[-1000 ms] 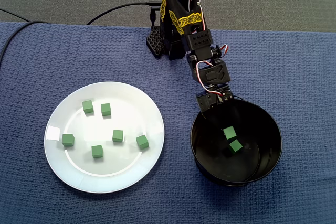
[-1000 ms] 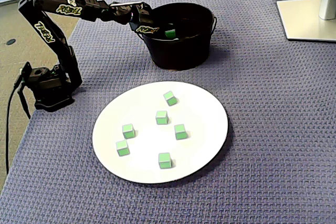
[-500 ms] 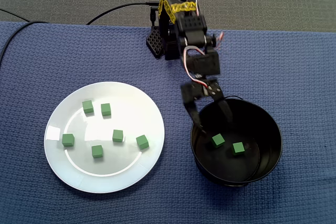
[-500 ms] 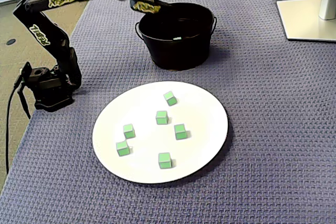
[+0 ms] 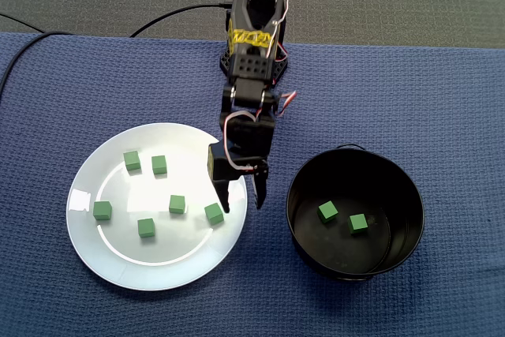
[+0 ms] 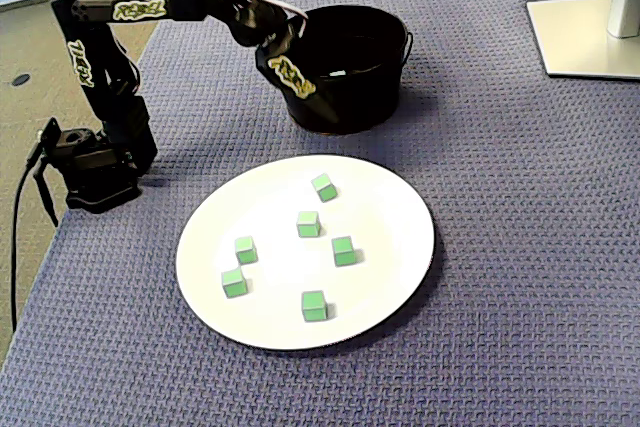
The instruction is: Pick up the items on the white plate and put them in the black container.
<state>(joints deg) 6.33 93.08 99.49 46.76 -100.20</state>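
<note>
On the desk (image 5: 442,116) close to my camera, I see six green cubes (image 5: 177,204) on the white plate (image 5: 158,270), two more cubes (image 5: 327,211) inside the black bucket (image 5: 406,242); behind, the end effector (image 5: 241,204) hangs partly open, empty, over the plate's right edge.

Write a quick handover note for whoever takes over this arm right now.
Claw: open and empty, hanging over the right edge of the white plate in a fixed view, close beside the nearest green cube.
Done: two cubes lie in the black bucket.
Left: six cubes on the plate, none gripped yet. The nearest one looks like the likely next pick.
</note>
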